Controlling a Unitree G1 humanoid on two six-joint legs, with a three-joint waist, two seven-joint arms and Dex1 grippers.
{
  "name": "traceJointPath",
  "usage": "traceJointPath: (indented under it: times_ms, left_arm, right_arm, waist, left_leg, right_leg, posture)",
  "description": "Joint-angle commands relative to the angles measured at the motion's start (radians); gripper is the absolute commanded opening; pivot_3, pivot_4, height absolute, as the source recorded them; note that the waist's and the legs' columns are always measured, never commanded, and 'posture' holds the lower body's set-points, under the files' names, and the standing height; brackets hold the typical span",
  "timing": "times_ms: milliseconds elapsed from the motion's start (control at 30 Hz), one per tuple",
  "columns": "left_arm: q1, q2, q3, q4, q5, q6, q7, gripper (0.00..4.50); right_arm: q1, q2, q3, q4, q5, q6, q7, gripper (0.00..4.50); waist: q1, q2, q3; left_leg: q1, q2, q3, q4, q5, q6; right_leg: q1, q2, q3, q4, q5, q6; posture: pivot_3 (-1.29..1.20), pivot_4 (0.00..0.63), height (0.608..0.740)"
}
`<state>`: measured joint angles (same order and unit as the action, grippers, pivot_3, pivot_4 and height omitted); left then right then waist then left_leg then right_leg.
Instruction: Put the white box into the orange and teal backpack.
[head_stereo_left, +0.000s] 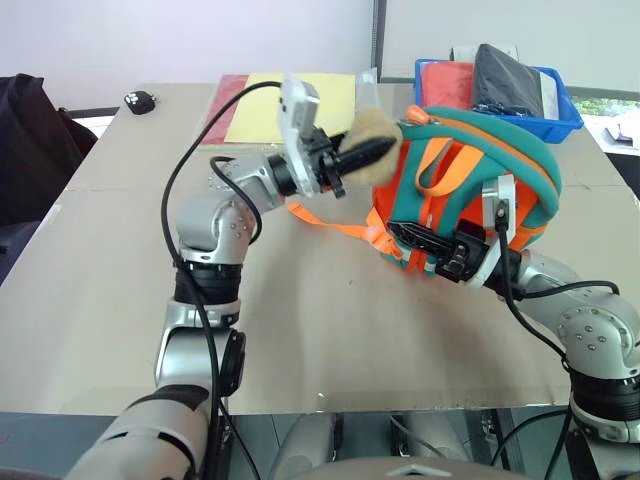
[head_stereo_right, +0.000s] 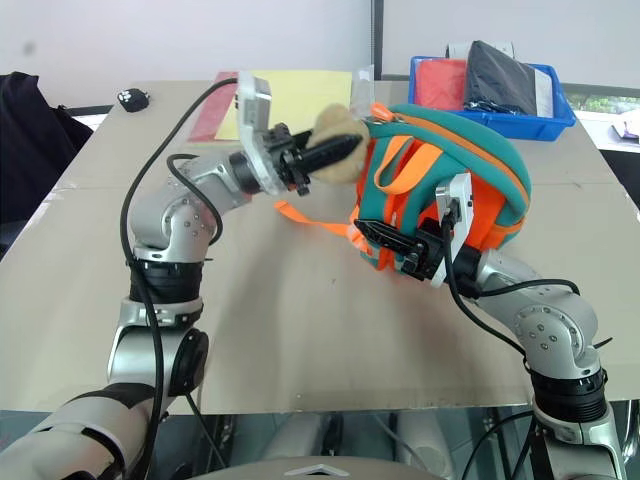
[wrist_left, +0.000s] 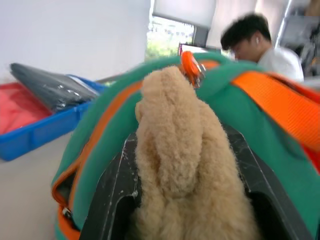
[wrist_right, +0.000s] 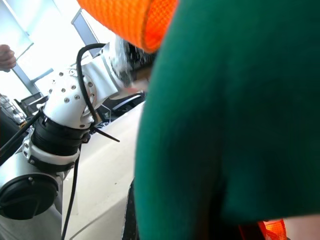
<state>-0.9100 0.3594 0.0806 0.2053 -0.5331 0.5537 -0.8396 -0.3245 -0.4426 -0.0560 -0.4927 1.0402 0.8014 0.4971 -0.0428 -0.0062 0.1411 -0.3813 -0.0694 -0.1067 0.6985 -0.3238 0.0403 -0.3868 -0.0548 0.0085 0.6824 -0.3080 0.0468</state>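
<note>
Backpack (head_stereo_left: 470, 190) gripped low by right claw (head_stereo_left: 415, 240); left claw (head_stereo_left: 375, 152) clamps its plush toy (wrist_left: 185, 160).

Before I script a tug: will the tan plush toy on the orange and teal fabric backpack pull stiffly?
Probably not. The tan plush toy looks soft, bulging around the left gripper, so likely squashy. The orange and teal fabric backpack sags, probably floppy.

The orange and teal backpack (head_stereo_left: 470, 190) stands on the tabletop (head_stereo_left: 330, 330). The left pincer (head_stereo_left: 372, 153) is clamped on the tan plush toy (head_stereo_left: 385, 150) at the backpack's top. The right pincer (head_stereo_left: 405, 236) grips the backpack's lower edge. A blue bin (head_stereo_left: 560, 115) sits behind; yellow and red sheets (head_stereo_left: 270, 105) lie nearby.
</note>
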Motion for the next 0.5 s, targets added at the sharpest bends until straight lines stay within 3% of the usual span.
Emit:
traceJointPath:
  times_ms: [33, 200, 333, 500]
  left_arm:
    - [-0.053, 0.061, 0.044, 0.183, 0.137, -0.128, 0.142, 1.15]
    - [-0.038, 0.116, -0.168, 0.378, 0.402, -0.324, 0.143, 1.15]
    - [-0.061, 0.053, -0.219, 0.562, 0.46, -0.332, 0.155, 1.15]
    - [-0.055, -0.023, -0.275, 0.649, 0.486, -0.341, 0.058, 1.15]
  right_arm:
    - [-0.016, 0.017, -0.03, -0.024, 0.04, -0.028, 0.021, 0.0]
    - [-0.023, 0.072, -0.098, -0.046, 0.248, -0.053, 0.071, 0.0]
    - [-0.068, 0.113, -0.171, -0.05, 0.51, -0.089, 0.015, 0.0]
    - [-0.109, 0.13, -0.206, -0.047, 0.58, -0.135, -0.006, 0.0]
  waist:
    - [-0.002, 0.0, 0.0]
    - [0.001, 0.0, 0.0]
    - [0.002, -0.001, 0.0]
    - [0.001, -0.001, 0.0]
  left_leg:
    - [0.0, 0.0, 0.0, 0.0, 0.0, 0.0]
    - [0.001, -0.013, -0.014, -0.001, 0.0, 0.0]
    - [-0.001, -0.018, -0.017, 0.001, 0.0, 0.0]
    - [-0.001, -0.019, -0.019, 0.0, 0.0, 0.0]
  right_leg:
    - [0.0, 0.0, 0.001, 0.0, 0.0, 0.0]
    - [-0.006, -0.004, 0.006, 0.007, 0.0, 0.001]
    - [-0.009, -0.009, 0.004, 0.011, 0.001, 0.002]
    - [-0.01, -0.009, 0.004, 0.011, 0.001, 0.003]
  posture:
    - [0.0, 0.15, 0.74]
    - [0.0, 0.15, 0.74]
    - [0.0, 0.15, 0.74]
    - [0.0, 0.15, 0.74]
